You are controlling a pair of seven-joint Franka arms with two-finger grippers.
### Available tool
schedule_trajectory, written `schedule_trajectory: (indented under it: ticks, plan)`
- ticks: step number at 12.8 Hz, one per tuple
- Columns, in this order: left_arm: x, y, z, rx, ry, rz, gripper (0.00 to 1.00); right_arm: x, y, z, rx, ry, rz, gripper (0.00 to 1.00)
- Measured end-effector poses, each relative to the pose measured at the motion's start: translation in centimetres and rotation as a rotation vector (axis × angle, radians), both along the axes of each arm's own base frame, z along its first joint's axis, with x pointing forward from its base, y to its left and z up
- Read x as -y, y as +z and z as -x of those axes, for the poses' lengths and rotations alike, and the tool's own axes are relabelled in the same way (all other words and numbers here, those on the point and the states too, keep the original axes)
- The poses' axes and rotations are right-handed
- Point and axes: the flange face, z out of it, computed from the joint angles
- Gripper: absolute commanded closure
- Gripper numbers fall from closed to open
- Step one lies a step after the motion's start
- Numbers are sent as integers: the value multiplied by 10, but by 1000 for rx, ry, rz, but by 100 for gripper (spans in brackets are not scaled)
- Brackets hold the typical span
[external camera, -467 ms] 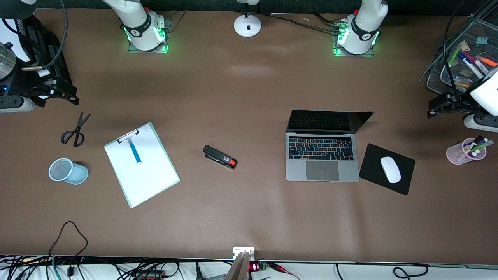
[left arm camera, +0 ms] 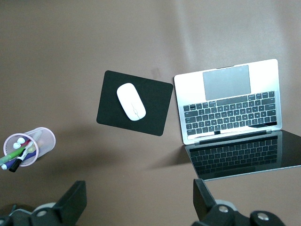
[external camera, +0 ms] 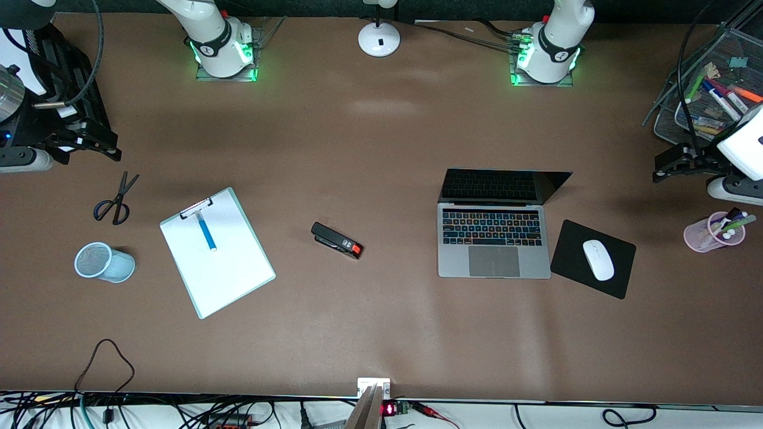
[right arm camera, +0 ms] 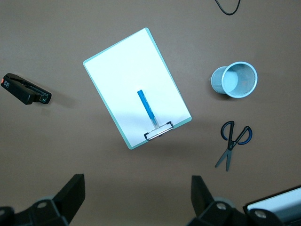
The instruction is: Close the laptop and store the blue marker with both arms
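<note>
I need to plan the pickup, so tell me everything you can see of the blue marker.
The blue marker is a short, slim, bright-blue stick, plastic by the look, with a small white tip at the end nearer the front camera. It lies flat on the white sheet of the clipboard, its other end close to the metal clip; whether it sits under the clip cannot be told. It lies roughly along the board's length. Only the clipboard touches it; neither hand is near.
</note>
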Motion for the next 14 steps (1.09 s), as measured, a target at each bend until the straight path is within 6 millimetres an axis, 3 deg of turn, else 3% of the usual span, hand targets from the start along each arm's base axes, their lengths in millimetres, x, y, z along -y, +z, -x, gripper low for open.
schedule_trajectory:
  ticks: [9,12,14]
  plan:
    - [0,-9,5,-67,2,2,0,0,-1,-1,0,0,0,0]
    - [-1,-26,2,-118,3,4,0,0,-2,-2,0,0,0,0]
    - [7,-38,3,-170,-7,6,21,0,-3,-2,0,0,0,0]
